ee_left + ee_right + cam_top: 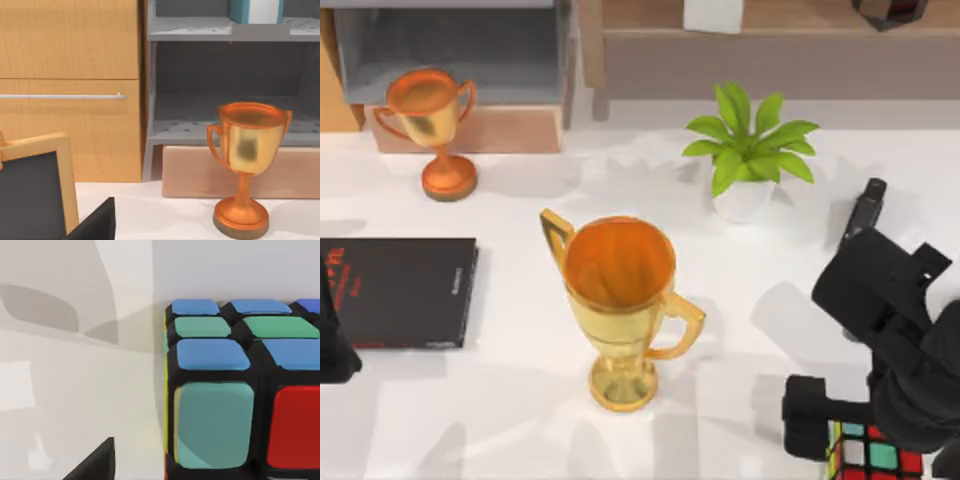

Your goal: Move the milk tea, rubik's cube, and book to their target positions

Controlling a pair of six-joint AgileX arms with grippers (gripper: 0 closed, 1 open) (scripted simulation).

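1. While the right gripper [860,430] hangs over the rubik's cube [875,455] at the table's near right edge, I cannot tell how wide its fingers stand.
2. Square it over the cube first.
3. Mind the big trophy [618,300] close by.
4. The left arm [335,345] sits parked by the black book [400,290].

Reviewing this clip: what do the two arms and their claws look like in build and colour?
Both are matte black with no markings, cables or coloured parts visible. The right arm, at the top view's lower right, is made of chunky, rounded segments with curved edges, ending in the right claw, a boxy black piece beside the rubik's cube. The left arm is a dark angular shape at the table's left edge.
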